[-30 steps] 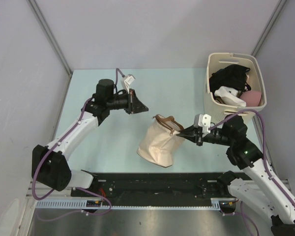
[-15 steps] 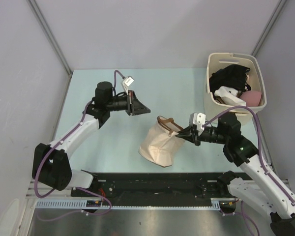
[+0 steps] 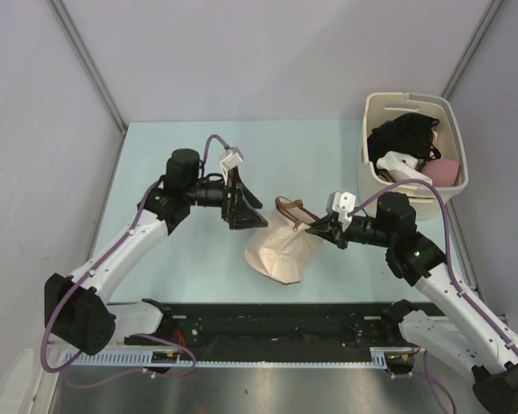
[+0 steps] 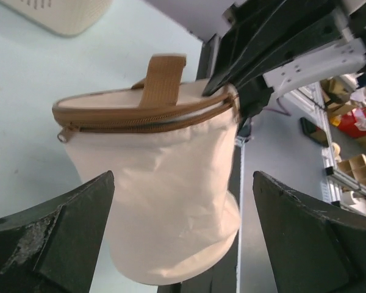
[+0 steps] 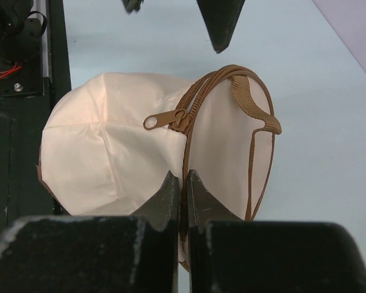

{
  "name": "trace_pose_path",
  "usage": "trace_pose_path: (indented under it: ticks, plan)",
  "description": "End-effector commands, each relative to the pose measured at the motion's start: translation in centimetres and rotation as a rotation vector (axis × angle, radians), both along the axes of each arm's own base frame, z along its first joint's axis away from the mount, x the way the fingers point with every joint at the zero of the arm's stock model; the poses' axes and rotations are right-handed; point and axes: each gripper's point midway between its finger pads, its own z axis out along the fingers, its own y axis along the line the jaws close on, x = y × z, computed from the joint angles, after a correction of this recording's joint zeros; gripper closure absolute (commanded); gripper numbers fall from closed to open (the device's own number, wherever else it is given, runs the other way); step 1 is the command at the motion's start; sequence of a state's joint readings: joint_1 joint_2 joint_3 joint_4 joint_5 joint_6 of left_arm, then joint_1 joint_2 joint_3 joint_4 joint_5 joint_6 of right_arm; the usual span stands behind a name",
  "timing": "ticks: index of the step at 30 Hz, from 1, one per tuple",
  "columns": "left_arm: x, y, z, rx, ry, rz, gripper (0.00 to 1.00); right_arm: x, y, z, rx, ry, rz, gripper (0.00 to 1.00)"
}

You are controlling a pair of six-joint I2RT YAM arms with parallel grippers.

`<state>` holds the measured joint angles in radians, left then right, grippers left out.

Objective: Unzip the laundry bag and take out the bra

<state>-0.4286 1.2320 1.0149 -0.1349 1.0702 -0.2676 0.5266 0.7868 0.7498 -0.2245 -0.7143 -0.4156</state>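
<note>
We find bare table (image 3: 311, 155) beyond the bag (image 3: 281, 250); the right gripper (image 3: 314, 229) crowds its right rim, the basket (image 3: 368, 168) farther right.

Your right gripper (image 3: 315, 229) pinches the rim of the laundry bag (image 3: 279, 252), jaws closed — arm reaching in from the bag's right. Your left gripper (image 3: 246, 210) hovers just left of the bag, jaws spread wide.
</note>
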Motion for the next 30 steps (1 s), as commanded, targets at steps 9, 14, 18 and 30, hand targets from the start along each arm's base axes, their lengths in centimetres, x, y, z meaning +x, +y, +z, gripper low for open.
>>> trace_pose_path:
  ticks: [9, 14, 18, 30]
  plan:
    - [-0.5, 0.4, -6.6, 0.126, 0.124, 0.012, 0.00, 1.1, 0.8, 3.6, 0.096, -0.105, 0.006, 1.00]
    - [-1.6, -0.7, -5.8, 0.052, 0.163, -0.048, 0.34, 1.3, 0.9, 4.0, 0.116, -0.116, 0.001, 1.00]
    - [-1.8, -2.1, -5.5, 0.022, 0.189, -0.077, 0.90, 1.5, 1.2, 4.5, 0.140, -0.126, 0.004, 1.00]
    - [4.4, 0.6, -3.7, 0.142, 0.067, 0.408, 1.00, 4.2, -1.3, 1.0, 0.052, 0.040, -0.255, 0.00]
